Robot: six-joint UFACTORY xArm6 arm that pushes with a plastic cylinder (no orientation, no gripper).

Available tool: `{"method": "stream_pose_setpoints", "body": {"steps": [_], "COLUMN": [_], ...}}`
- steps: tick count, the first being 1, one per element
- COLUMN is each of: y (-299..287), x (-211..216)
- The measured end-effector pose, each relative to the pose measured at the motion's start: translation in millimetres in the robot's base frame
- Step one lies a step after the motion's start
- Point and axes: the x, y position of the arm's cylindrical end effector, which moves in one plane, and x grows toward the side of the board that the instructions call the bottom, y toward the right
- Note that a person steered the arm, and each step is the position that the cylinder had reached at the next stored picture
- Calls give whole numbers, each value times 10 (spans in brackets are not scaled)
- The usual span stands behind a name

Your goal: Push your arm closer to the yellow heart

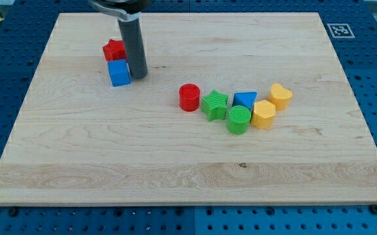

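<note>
The tool's tip [139, 76], holding nothing, is sitting beside the blue cube [119, 73]; heading right, it risks scattering the red cylinder [189, 97] before the yellow heart [280, 95].

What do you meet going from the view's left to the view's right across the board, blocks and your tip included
Red star → blue cube → my tip → red cylinder → green star → green cylinder → blue triangle → yellow hexagon → yellow heart.
</note>
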Motion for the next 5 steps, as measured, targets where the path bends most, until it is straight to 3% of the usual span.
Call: {"method": "stream_pose_setpoints", "body": {"steps": [3,4,5], "y": [2355,3100,3261], "x": [6,257,660]}}
